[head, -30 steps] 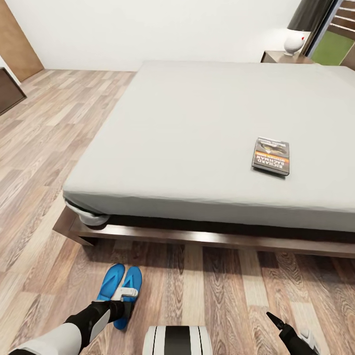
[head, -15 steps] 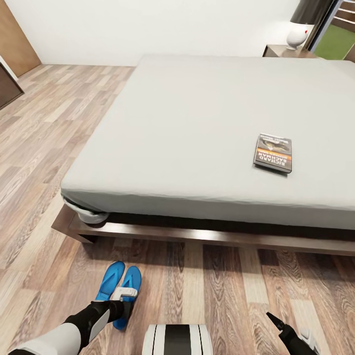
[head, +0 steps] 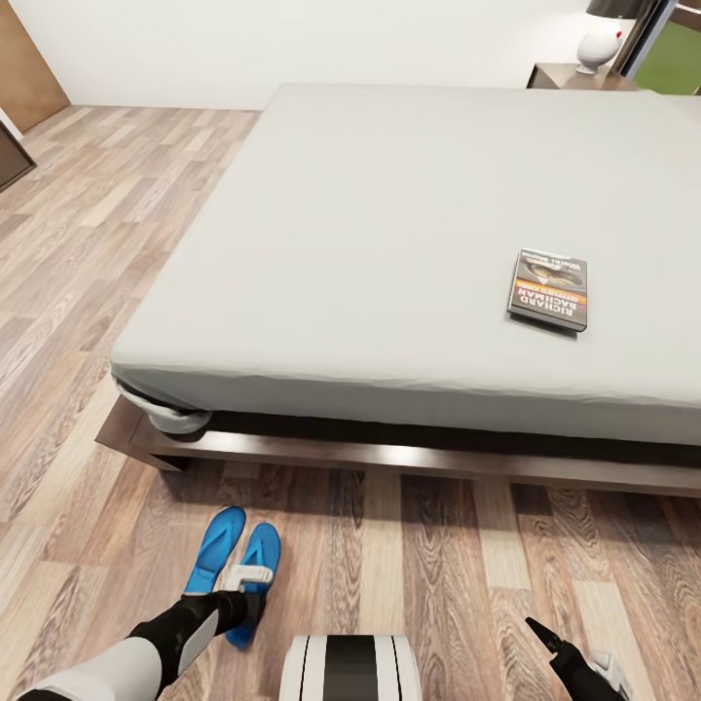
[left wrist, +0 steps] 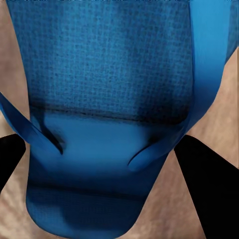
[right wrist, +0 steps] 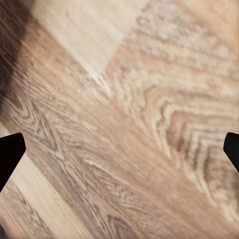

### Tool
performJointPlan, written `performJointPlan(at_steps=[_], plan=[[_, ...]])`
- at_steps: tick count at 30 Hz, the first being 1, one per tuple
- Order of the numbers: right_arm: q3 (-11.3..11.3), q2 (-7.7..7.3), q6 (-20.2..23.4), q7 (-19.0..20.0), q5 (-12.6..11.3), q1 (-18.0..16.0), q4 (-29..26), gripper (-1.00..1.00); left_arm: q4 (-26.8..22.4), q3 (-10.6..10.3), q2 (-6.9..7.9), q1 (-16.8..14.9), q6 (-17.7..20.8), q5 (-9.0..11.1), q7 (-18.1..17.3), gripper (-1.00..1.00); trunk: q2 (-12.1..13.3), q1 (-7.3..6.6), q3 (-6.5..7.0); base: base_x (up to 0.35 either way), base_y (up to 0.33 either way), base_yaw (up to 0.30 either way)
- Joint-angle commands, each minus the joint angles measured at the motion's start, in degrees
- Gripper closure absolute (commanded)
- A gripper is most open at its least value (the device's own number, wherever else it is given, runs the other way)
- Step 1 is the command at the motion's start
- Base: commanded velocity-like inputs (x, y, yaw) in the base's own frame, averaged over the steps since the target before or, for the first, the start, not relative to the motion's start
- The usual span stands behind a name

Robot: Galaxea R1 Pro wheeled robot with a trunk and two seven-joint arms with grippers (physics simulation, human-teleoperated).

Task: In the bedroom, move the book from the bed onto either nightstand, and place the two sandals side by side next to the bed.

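Note:
Two blue sandals (head: 216,547) lie side by side on the wood floor just in front of the bed (head: 389,253), near its left corner. My left gripper (head: 245,594) is closed on the right-hand sandal (left wrist: 114,99), one black finger on each side of its heel end. The book (head: 548,289) lies flat on the grey mattress toward the right, with nothing touching it. My right gripper (head: 555,643) sits low at the right above bare floor, open, its fingertips (right wrist: 10,154) spread wide. A nightstand (head: 574,76) stands at the far right corner of the bed.
A white lamp (head: 600,44) stands on the nightstand. The bed's dark wooden frame (head: 389,458) juts out low along the floor ahead. A brown door (head: 29,58) and a dark piece of furniture (head: 12,161) are at the far left, with open floor between.
The whole picture has shifted, so the camera has moved: bed and book sit slightly higher and closer. Both arms hold the same place, and the left gripper stays on the sandal.

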Motion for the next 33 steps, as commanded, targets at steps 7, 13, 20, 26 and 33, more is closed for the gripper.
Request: performJointPlan(at_steps=[7,13,20,26,33], plan=[[0.25,0.01,0.61,0.37,-0.62,-0.05,0.19,-1.0,-2.18,-0.28,0.14,0.0,0.27,0.57,-0.07,1.0,-0.01,-0.01,-0.03,0.0,0.0,0.0],[0.24,0.01,0.53,0.37,-0.62,-0.05,0.19,-1.0,-3.37,-0.22,0.21,0.0,0.26,0.56,-0.02,1.0,-0.01,-0.01,-0.03,0.0,0.0,0.0],[0.16,-0.03,0.6,0.37,-0.62,-0.06,0.18,-1.0,-4.29,1.44,0.27,0.0,0.26,0.51,-0.01,1.0,-0.01,-0.01,-0.03,0.0,0.0,0.0],[0.2,0.0,0.57,0.37,-0.62,-0.05,0.21,-1.0,-4.37,1.87,0.52,0.0,0.32,0.43,-0.01,1.0,-0.01,-0.01,-0.03,0.0,0.0,0.0],[0.23,0.0,0.55,0.37,-0.62,-0.05,0.19,-1.0,-4.38,2.02,0.62,0.0,0.43,0.37,-0.01,1.0,-0.03,0.02,-0.25,0.0,0.0,0.0]])
